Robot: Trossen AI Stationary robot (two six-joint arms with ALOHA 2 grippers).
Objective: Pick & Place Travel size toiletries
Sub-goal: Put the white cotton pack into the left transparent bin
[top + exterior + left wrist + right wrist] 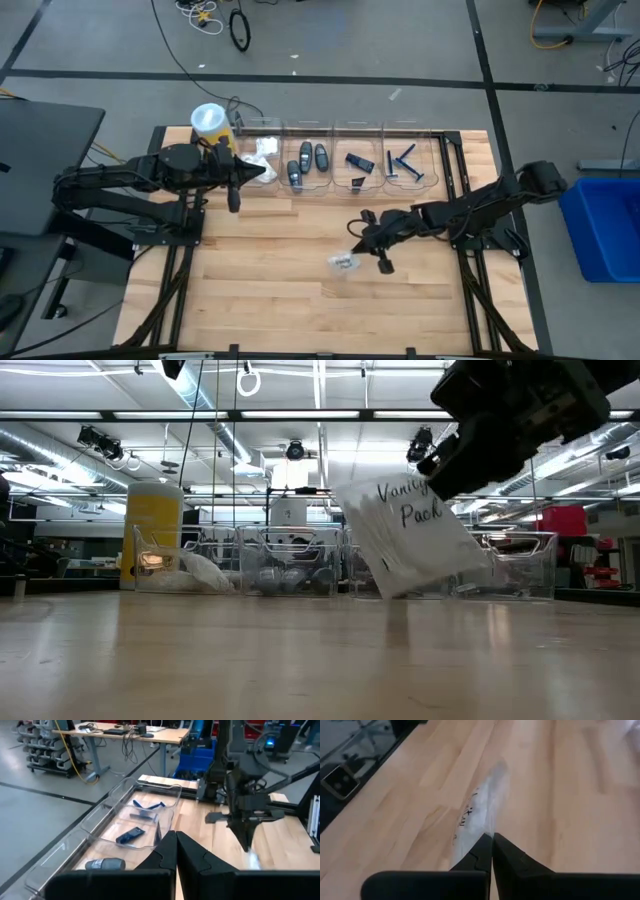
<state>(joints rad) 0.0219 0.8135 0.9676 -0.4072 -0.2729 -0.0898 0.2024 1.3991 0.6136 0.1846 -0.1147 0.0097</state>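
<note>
A white plastic packet (415,540) printed "Vanity Pack" hangs from my right gripper (452,472), which is shut on it over the middle of the table (358,245). In the right wrist view the packet (482,805) stretches away beyond the fingertips (492,837). My left gripper (240,175) is shut and holds nothing; it hovers near the far-left bin of white packets (262,152). Clear bins along the far edge hold dark grey oval pieces (308,160), a dark rectangular piece (359,161) and blue razors (404,165). My right gripper pinches the packet's upper edge (481,840) between its two fingers, coming from above and slanting down. The packet hangs tilted below the fingers, one lower corner (385,593) pointing down. It looks lifted clear of the table top.
A tall yellow cylinder with a white lid (208,122) stands at the far-left corner beside the bins. The row of clear bins (340,128) lines the far edge. Bare wooden table (280,290) spreads toward the near edge. A blue crate (605,225) sits off the table's right side.
</note>
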